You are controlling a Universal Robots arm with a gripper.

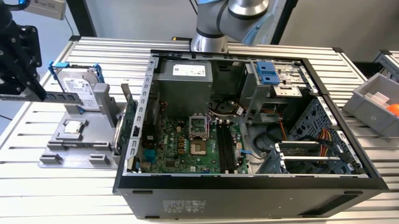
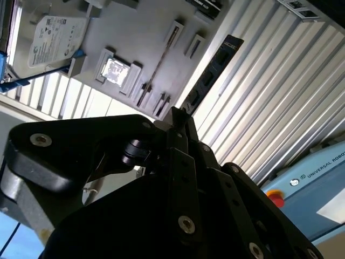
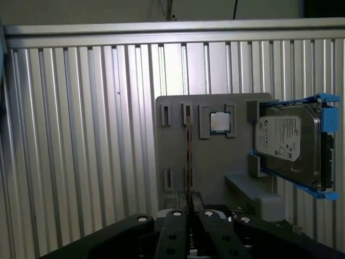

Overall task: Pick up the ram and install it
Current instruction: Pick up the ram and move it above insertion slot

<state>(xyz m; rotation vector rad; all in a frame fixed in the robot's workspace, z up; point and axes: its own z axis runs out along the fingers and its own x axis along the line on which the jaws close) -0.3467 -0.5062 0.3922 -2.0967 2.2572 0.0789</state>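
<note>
The ram (image 1: 62, 97) is a thin dark stick with small chips, held level above the grey fixture plate (image 1: 93, 161) at the exterior view's left. My black gripper (image 1: 26, 94) is shut on it near its middle. In the first wrist view the ram (image 3: 189, 156) shows edge-on as a thin line running out from the closed fingertips of the gripper (image 3: 190, 200), over the fixture plate (image 3: 175, 145). In the second wrist view the gripper (image 2: 178, 116) hangs above the same plate (image 2: 135, 32). The black memory slots (image 1: 225, 148) lie on the motherboard inside the open computer case (image 1: 249, 186).
A hard drive in a blue frame (image 1: 80, 86) (image 3: 288, 145) (image 2: 54, 38) stands on the fixture, with a processor chip (image 1: 74, 126) (image 3: 220, 122) (image 2: 114, 70) beside it. A green expansion card (image 1: 128, 119) stands against the case wall. A grey bin (image 1: 374, 109) sits at the right.
</note>
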